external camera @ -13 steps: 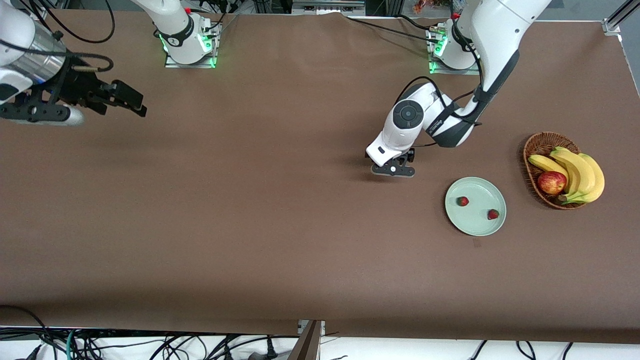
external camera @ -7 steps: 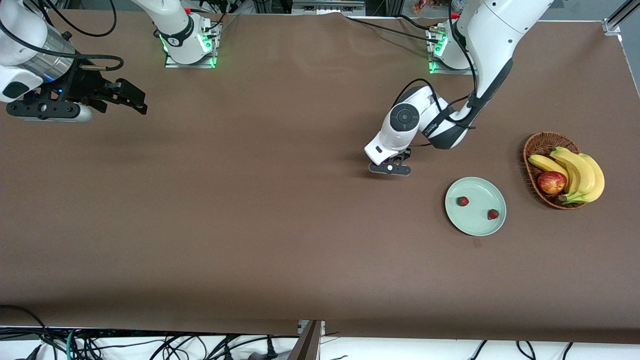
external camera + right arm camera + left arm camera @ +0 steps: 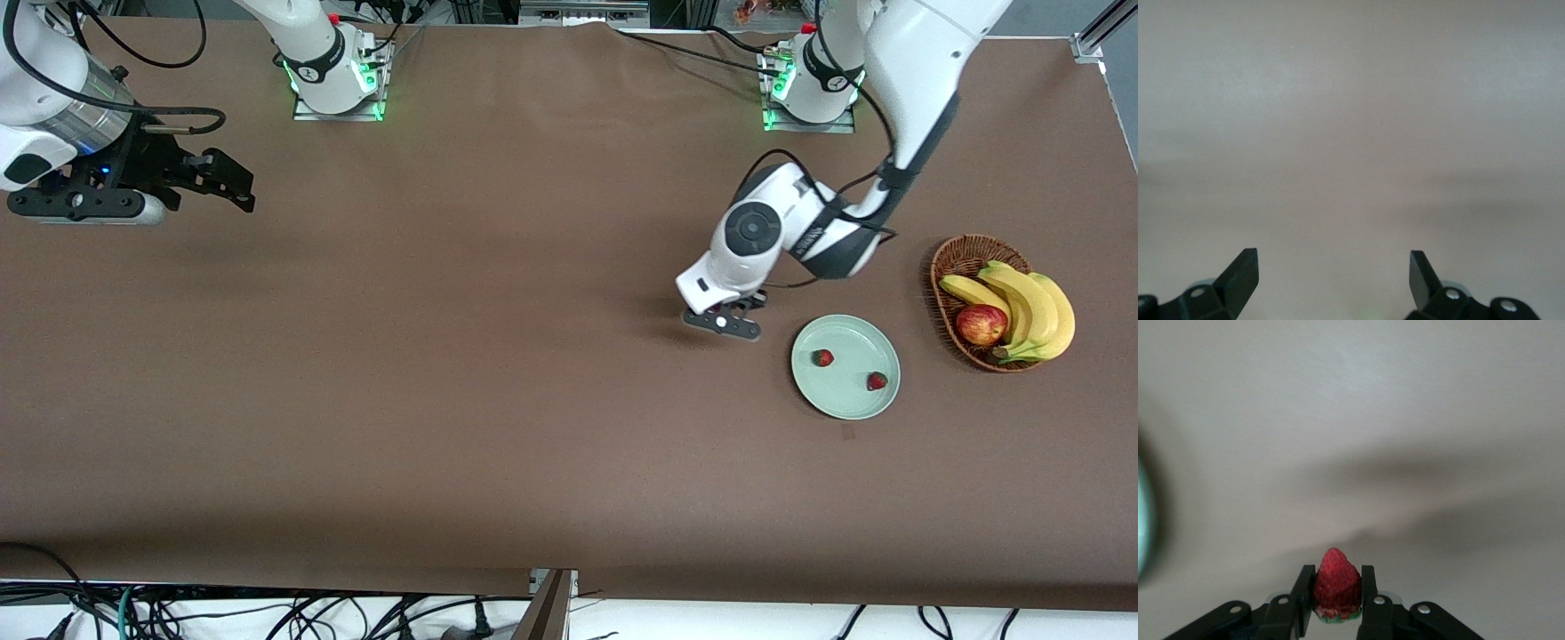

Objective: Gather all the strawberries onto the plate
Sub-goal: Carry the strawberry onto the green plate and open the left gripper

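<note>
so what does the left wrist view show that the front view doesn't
Only the left wrist view: the third strawberry pinched between the left tool's fingers. Only the front view: two strawberries on the plate, the fruit basket, and the right tool waiting open. Both: the brown table and the plate's edge.
</note>
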Available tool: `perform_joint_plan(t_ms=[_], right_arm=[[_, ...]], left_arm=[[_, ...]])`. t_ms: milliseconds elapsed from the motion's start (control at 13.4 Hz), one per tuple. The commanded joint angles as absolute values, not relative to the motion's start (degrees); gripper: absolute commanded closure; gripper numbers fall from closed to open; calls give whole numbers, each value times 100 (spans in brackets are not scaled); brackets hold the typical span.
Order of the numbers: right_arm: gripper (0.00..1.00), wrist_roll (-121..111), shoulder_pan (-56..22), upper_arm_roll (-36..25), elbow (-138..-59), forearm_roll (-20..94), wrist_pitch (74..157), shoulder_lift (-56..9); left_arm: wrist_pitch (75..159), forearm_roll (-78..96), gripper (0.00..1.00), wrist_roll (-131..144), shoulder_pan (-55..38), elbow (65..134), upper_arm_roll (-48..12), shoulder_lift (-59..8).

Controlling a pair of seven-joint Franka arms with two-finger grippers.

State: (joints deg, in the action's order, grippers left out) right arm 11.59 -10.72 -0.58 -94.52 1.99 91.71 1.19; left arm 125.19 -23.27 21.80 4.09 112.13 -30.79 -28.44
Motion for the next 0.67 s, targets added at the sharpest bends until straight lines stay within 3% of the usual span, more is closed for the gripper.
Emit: perform_joint_plan(t_ms=[0,225,524,599], right_arm=[[0,1081,-1072,0,-9510,176,9255,211],[0,1081,-1081,9,-9510,185,9325,185],[0,1072,-1099,9,-9518,184,9325,193],[0,1072,-1099,9,-9510,185,9334,193]], left_arm=[[11822,-2452,97,683,737,10698,-3129,-2812],[11987,-2461,94,-1296,1177,10468,-3103,-2970],[13471,-2461,93,-3355,2020,10590,-3102,-3637],[13561,-2461,85,-3444,2039,10643,-3094,-3639]])
